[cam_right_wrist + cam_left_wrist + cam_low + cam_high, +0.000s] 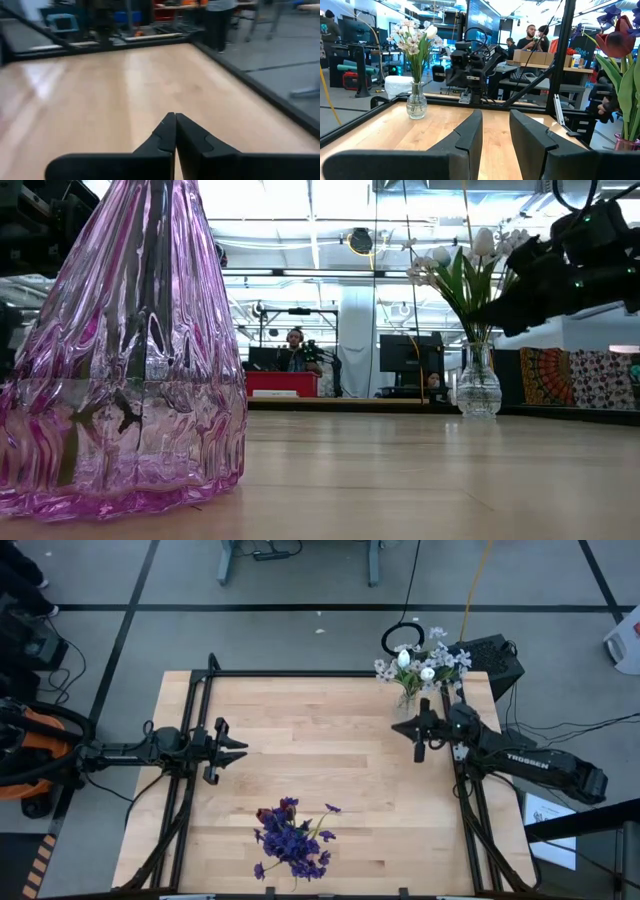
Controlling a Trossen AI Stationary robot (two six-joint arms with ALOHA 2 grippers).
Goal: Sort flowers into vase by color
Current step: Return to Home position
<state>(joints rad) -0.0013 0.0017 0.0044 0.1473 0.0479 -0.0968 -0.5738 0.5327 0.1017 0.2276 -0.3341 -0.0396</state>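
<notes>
White blossom sprays and white tulip buds (420,665) stand upright with their stems in a small clear glass vase (478,385) at the table's far right corner. Purple blossom clusters (292,840) and a dark red tulip bud (620,42) stand in a ribbed pink glass vase (130,380) near the near edge. My left gripper (238,750) hovers open over the table's left side, pointing right. My right gripper (420,748) is shut on nothing, just on the near side of the clear vase. No loose flowers lie on the table.
A black frame rail (330,675) runs along the table's far edge and sides. Bare wood (330,760) lies between the two grippers and between the two vases. People (530,37) sit at desks in the room beyond the table.
</notes>
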